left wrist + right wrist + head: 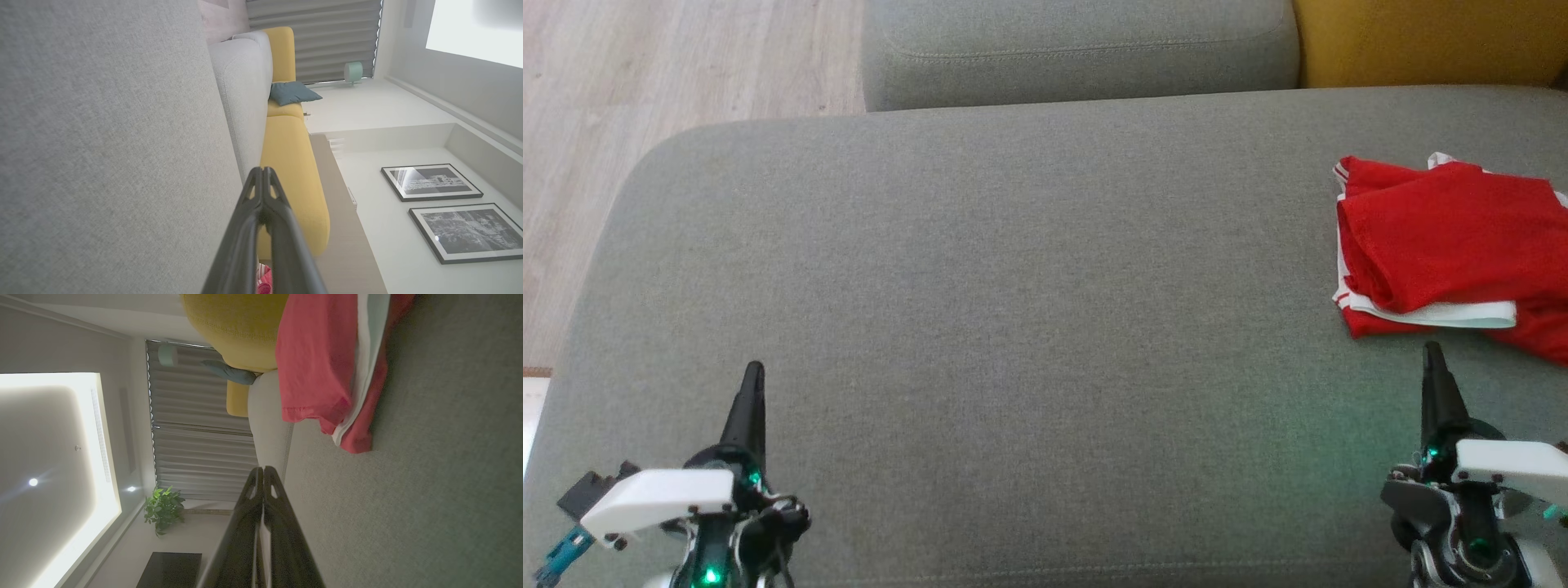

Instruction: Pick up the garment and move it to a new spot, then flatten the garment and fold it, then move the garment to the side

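The garment is red with white trim and lies folded in a loose pile at the right edge of the grey sofa seat. In the right wrist view the garment lies just ahead of the fingers. My right gripper hovers at the lower right, its tip a short way in front of the garment, shut and empty; the right gripper has its fingers pressed together. At the lower left my left gripper is shut and empty too, far from the garment. The left gripper points along the seat.
A grey back cushion runs along the far side and a yellow cushion sits at the far right. Wooden floor lies beyond the seat's rounded left edge. The seat's middle is bare fabric.
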### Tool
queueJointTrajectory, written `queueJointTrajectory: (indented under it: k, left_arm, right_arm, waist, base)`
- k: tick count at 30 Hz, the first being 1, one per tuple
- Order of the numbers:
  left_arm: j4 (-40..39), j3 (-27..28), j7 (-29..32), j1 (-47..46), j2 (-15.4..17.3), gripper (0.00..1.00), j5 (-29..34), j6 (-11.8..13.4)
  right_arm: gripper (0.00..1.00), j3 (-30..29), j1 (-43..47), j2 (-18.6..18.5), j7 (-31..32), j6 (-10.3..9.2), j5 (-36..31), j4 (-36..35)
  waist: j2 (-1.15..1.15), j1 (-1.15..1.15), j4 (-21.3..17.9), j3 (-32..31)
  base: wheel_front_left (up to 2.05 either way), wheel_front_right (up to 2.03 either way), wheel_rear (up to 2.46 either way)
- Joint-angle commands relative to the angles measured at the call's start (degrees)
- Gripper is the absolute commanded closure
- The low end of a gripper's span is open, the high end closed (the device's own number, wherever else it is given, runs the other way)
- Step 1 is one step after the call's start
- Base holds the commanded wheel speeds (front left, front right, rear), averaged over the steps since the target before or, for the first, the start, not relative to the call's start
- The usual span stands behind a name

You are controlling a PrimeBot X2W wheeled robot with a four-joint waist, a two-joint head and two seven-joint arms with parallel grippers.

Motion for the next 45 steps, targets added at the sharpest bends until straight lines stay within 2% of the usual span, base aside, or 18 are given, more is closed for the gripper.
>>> queueJointTrajectory:
  k: [1, 12, 45]
  left_arm:
    - [-1.43, 2.43, 0.67, -3.67, 1.09, 1.00, -2.17, -0.53]
    - [-0.70, 3.57, 2.41, -4.11, 1.10, 1.00, -7.98, -0.92]
    - [-0.67, 4.24, 2.95, -4.17, 0.62, 1.00, -7.42, -0.92]
  right_arm:
    - [1.00, 0.59, -2.95, -1.05, 0.81, 0.36, 2.52, -1.74]
    - [1.00, -0.13, -3.01, -1.01, 2.51, 0.39, 9.07, -1.72]
    - [1.00, -0.77, -3.07, -0.56, 3.03, 0.39, 8.53, -1.67]
  waist:
    - [0.00, 0.00, 0.02, -0.09]
    - [0.00, 0.00, 0.11, -0.48]
    - [0.00, 0.00, 0.11, -0.48]
  base:
    - [0.00, 0.00, 0.00]
    - [0.00, 0.00, 0.00]
    - [0.00, 0.00, 0.00]
